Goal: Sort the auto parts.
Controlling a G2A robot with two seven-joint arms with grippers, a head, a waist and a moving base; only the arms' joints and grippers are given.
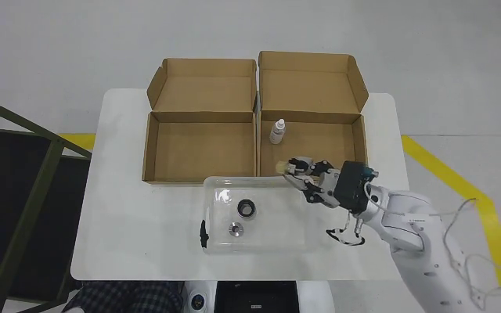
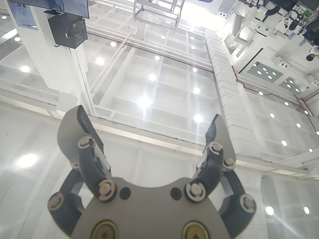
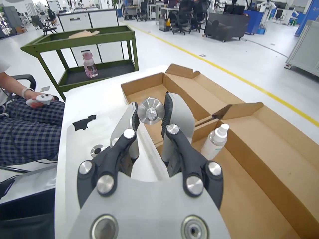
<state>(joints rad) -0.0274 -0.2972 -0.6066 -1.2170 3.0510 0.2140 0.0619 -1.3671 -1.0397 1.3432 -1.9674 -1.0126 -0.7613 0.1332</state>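
Disc [image 3: 150,111] rim partly behind right jaws

Right arm [image 1: 399,223] comes in from the right of the clear bin [image 1: 206,205], wrist angled toward the bin's far right corner. Right gripper [image 1: 291,167] [image 3: 151,104] sits over that corner, fingers [image 3: 174,110] clamped on a round metal part [image 3: 150,113]. Left gripper [image 2: 148,115] is tipped upward, its fingers spread wide apart.

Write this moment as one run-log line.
right gripper: shut on round silver metal part | left gripper: open | white spray bottle: in right-hand brown cardboard box
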